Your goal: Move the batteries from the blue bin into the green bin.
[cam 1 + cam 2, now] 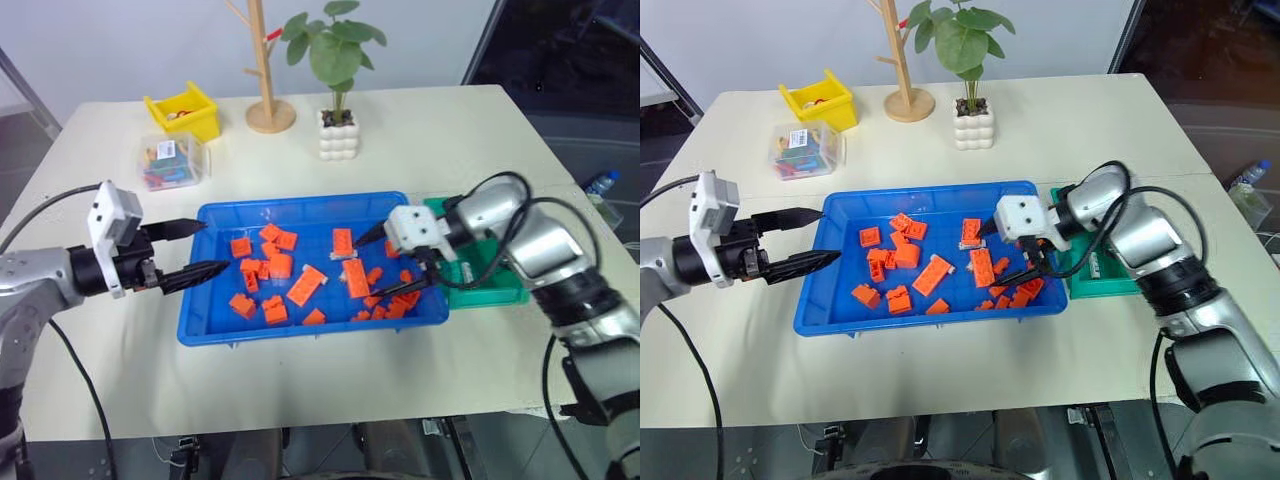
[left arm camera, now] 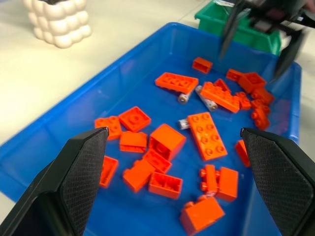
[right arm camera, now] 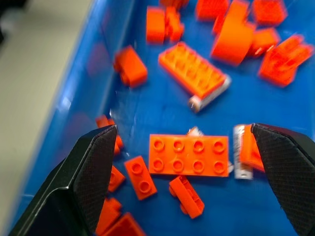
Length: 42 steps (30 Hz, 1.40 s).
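Orange blocks [image 2: 206,135] and grey batteries [image 2: 205,99] litter the blue bin [image 2: 74,123], green bin [image 2: 246,29] just beyond

Both pincers wide apart: left pincer [image 1: 196,250], right pincer [image 1: 386,262]

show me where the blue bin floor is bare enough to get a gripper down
Bare floor shows in the blue bin along its left wall, beside the open left gripper, and along the far wall above the orange blocks. The middle and right end are crowded: blocks lie packed there, batteries tucked against them, under the open right gripper.
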### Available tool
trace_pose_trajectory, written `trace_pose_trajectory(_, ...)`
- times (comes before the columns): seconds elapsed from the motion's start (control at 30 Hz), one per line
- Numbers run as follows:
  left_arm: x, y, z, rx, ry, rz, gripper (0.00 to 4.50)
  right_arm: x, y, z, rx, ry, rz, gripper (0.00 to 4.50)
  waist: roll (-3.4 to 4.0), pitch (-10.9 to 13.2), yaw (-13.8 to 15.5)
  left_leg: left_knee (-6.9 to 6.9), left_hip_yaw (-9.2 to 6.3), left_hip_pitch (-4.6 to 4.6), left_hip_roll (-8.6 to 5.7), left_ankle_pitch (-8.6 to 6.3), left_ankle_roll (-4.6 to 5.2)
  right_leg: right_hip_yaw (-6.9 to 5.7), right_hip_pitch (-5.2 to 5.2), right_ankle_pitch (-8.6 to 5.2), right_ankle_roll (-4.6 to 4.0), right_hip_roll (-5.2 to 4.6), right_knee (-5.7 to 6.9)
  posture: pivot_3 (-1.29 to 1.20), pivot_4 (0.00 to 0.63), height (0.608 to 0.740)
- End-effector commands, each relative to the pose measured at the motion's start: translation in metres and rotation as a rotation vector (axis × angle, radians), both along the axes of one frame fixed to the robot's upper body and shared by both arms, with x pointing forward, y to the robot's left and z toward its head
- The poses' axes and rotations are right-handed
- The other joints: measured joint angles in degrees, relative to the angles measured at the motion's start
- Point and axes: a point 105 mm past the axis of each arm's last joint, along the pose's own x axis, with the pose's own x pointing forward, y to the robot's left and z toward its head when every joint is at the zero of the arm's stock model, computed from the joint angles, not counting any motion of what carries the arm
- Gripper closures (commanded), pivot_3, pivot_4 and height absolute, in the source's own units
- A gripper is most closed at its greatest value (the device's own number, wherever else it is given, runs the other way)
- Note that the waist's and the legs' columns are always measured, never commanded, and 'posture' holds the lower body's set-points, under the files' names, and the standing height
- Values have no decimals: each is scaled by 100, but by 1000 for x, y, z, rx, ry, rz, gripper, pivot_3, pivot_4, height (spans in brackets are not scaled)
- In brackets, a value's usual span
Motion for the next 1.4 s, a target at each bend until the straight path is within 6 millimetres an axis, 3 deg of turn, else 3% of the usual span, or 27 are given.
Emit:
trace_pose_trajectory(0.03,-5,2,12,1,-51,22,0,9,17,8,3,-72,69,29,0,0,-4,0,0,0,0,0,0,0,0,0,0,0,0,0,150,740)
trace_pose_trajectory(0.27,-8,2,7,-25,-49,58,0,23,44,-3,10,-96,117,29,-1,0,26,0,-5,0,-2,1,-3,-1,2,1,-1,0,0,0,150,740)
trace_pose_trajectory(0.67,-7,-5,5,-55,-50,74,0,22,78,-21,-12,-110,220,29,0,0,-6,-4,-8,3,-2,4,-8,-1,-2,2,-3,2,8,0,150,740)
trace_pose_trajectory(0.93,-7,-7,6,-65,-55,83,0,23,89,-34,-42,-111,251,29,0,0,-7,-6,-10,3,-2,7,-13,-1,-2,2,-3,3,8,0,150,740)
trace_pose_trajectory(1.03,-6,-6,8,-67,-66,95,0,22,89,-39,-60,-97,263,782,0,0,-15,-6,-10,3,-3,10,-18,-1,-2,2,-3,3,8,0,150,740)
trace_pose_trajectory(1.17,-5,-5,10,-70,-76,108,0,21,90,-39,-57,-99,272,2710,0,0,-41,-7,-12,4,-2,11,-20,-1,-2,2,-3,4,11,0,150,740)
trace_pose_trajectory(1.4,-3,-6,10,-75,-81,115,0,18,96,-26,-19,-125,296,2710,0,0,-112,-9,-16,4,-3,11,-20,-1,-2,2,-3,5,13,0,150,740)
